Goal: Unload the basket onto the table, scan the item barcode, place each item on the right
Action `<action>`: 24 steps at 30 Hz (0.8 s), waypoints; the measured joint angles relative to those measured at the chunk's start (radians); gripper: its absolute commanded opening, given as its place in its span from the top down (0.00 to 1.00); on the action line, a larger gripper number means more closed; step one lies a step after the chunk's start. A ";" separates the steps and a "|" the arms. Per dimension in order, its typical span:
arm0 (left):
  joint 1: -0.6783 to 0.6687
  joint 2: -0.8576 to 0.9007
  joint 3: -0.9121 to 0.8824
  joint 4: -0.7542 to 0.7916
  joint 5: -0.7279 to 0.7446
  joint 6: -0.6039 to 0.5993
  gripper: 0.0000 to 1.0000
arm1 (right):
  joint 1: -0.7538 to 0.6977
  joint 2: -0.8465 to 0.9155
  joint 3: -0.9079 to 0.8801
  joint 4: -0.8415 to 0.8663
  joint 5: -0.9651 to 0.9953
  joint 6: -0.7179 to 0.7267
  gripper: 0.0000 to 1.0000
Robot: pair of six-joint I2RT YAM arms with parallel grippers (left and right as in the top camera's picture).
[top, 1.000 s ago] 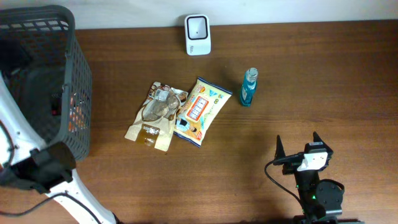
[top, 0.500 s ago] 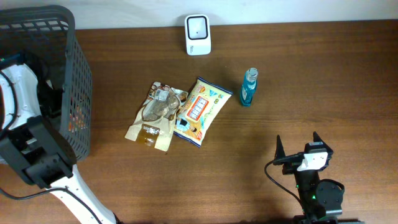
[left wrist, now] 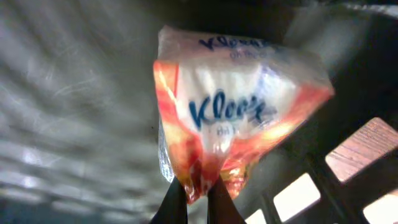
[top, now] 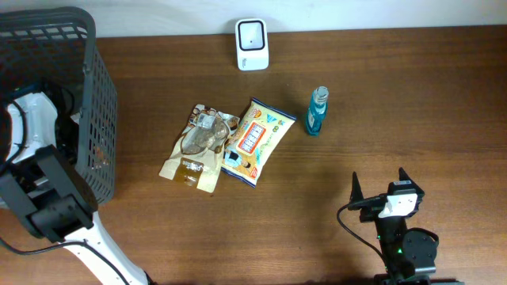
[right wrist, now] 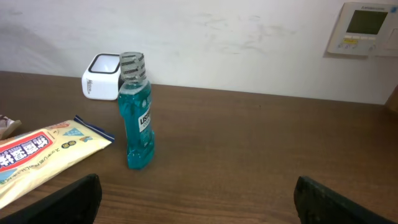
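Deep in the dark basket, my left gripper (left wrist: 198,191) is shut on the lower corner of a Kleenex tissue pack (left wrist: 236,112), white with orange-red edges and blue lettering. From overhead only the white left arm (top: 32,119) shows, reaching into the basket (top: 99,95); the pack is hidden there. The white barcode scanner (top: 252,43) stands at the table's back edge, and the right wrist view has the scanner (right wrist: 102,76) left of centre. My right gripper (top: 379,180) rests open near the front right, and the right wrist view shows nothing between that gripper's (right wrist: 199,205) fingers.
A blue mouthwash bottle (top: 317,111) stands upright right of centre, the same bottle (right wrist: 135,112) showing ahead of my right gripper. A yellow snack bag (top: 255,141) and a brown packet (top: 198,146) lie mid-table. The basket's mesh walls (left wrist: 348,155) close in around the held pack.
My left arm has shifted within the basket. The right arm and the items on the table have not moved.
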 measured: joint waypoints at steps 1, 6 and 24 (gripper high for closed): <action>0.000 0.008 0.034 -0.034 0.001 0.000 1.00 | 0.000 0.000 0.000 0.000 0.000 0.000 0.01; 0.000 0.048 0.614 -0.291 0.076 0.000 1.00 | 0.000 0.000 0.000 0.000 0.000 0.000 0.02; 0.060 -0.034 0.424 -0.123 -0.056 -0.072 0.07 | 0.000 0.000 0.000 0.000 0.000 0.000 0.02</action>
